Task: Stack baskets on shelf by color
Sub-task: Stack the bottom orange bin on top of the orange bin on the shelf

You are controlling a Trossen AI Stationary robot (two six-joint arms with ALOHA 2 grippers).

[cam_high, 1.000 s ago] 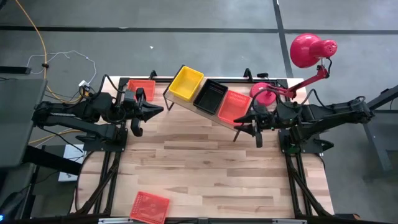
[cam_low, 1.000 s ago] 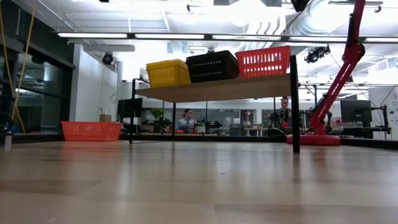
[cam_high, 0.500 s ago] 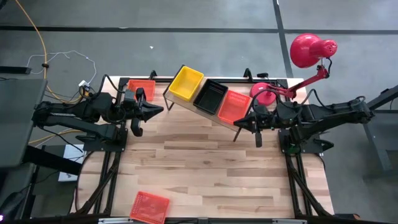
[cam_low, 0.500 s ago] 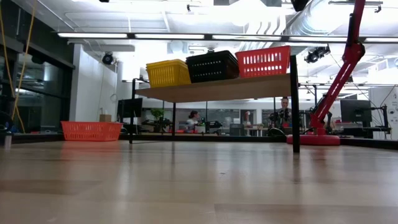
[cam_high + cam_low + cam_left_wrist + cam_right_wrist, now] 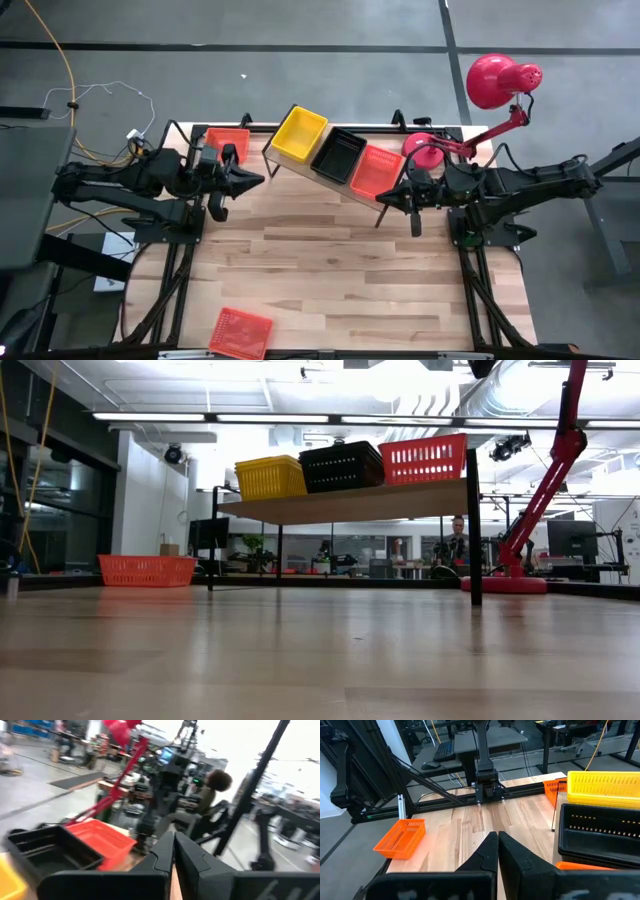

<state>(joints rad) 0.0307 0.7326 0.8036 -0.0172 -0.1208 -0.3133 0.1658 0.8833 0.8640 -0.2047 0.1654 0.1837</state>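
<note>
high: yellow (image 5: 299, 133), black (image 5: 338, 153), orange (image 5: 375, 168) baskets sorted along shelf (image 5: 352, 190); two orange strays (image 5: 228, 141) (image 5: 240, 333) on table | low: shelf row level | wrists: left gripper (image 5: 173, 851), right gripper (image 5: 497, 845) closed, empty

In the left wrist view the room behind is blurred, and the person (image 5: 216, 790) seated there shows no detail. The orange basket (image 5: 240, 334) at the counter's near edge is cut off by the high view's bottom. From the low view, the baskets' contents on the shelf (image 5: 350, 502) cannot be seen.
</note>
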